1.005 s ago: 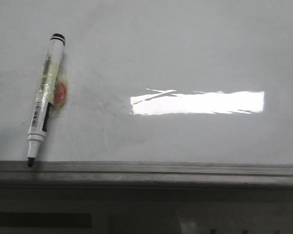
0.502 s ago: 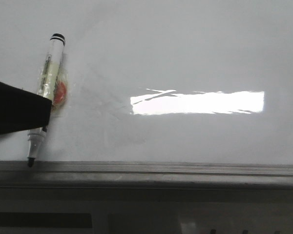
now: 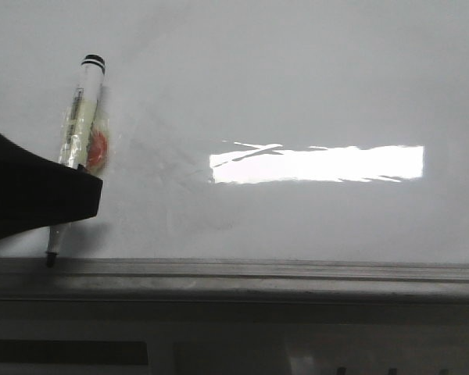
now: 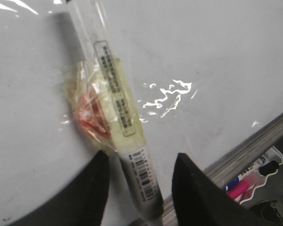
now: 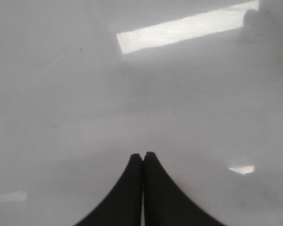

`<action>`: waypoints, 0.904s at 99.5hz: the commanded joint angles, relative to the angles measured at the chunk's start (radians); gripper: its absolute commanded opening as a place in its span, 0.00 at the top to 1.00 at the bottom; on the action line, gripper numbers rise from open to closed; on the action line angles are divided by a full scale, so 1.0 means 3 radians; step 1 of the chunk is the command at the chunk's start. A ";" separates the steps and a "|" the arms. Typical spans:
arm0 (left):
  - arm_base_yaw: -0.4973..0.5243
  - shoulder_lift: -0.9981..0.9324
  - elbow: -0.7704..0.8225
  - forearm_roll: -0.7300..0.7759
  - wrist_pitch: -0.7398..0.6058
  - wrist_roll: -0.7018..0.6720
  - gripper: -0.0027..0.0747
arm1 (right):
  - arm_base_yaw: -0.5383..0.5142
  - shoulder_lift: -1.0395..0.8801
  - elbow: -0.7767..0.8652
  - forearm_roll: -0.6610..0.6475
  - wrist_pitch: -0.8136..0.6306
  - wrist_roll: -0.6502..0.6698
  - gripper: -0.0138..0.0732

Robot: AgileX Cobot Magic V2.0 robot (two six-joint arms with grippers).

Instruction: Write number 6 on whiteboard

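At the left of the front view, the left tool (image 3: pixel 86 195) reaches in over the lower barrel of a dry-erase marker (image 3: pixel 80 129) lying uncapped on the whiteboard (image 3: pixel 313 86), tip at the board's grey ledge (image 3: pixel 258 273). In the left wrist view its fingers (image 4: pixel 96 188) are spread, straddling the barrel without pinching it. The right tool (image 5: pixel 142 157) hangs pressed together over bare board. No number 6 is drawn. Taped wrapping and a red lump beside the barrel could skew the grip, and an off-centre close may roll the marker away.
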 commanded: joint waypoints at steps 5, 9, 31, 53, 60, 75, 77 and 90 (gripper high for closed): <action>0.0062 0.0077 -0.0075 -0.0112 -0.0100 -0.0038 0.80 | 0.0008 0.0061 -0.0111 0.0007 -0.0339 -0.0021 0.91; 0.0061 0.0090 -0.0075 -0.0119 -0.0100 -0.0038 0.90 | 0.0015 0.0061 -0.0111 0.0007 -0.0330 -0.0021 0.91; 0.0061 0.0084 -0.0075 -0.0119 -0.0108 -0.0038 0.99 | 0.0489 0.0145 -0.0157 0.0007 -0.0203 -0.0027 0.91; -0.0111 -0.0084 -0.0192 0.0289 -0.0108 -0.0038 0.99 | 0.1147 0.0493 -0.0436 0.0007 0.0055 -0.0263 0.91; -0.0193 -0.0145 -0.0241 0.0549 -0.0108 -0.0038 0.99 | 0.1350 0.0620 -0.0545 0.0007 0.0055 -0.0354 0.91; -0.0353 -0.0183 -0.0356 0.1320 -0.0108 -0.0038 0.99 | 0.1842 0.0900 -0.0818 0.0007 0.0055 -0.0474 0.78; -0.0369 -0.0183 -0.0372 0.1420 -0.0108 -0.0038 0.99 | 0.1924 0.0942 -0.0858 0.0007 0.0055 -0.0474 0.74; -0.0445 -0.0183 -0.0424 0.1736 -0.0210 -0.0038 0.99 | 0.2483 0.1227 -0.1069 0.0007 0.0002 -0.0474 0.46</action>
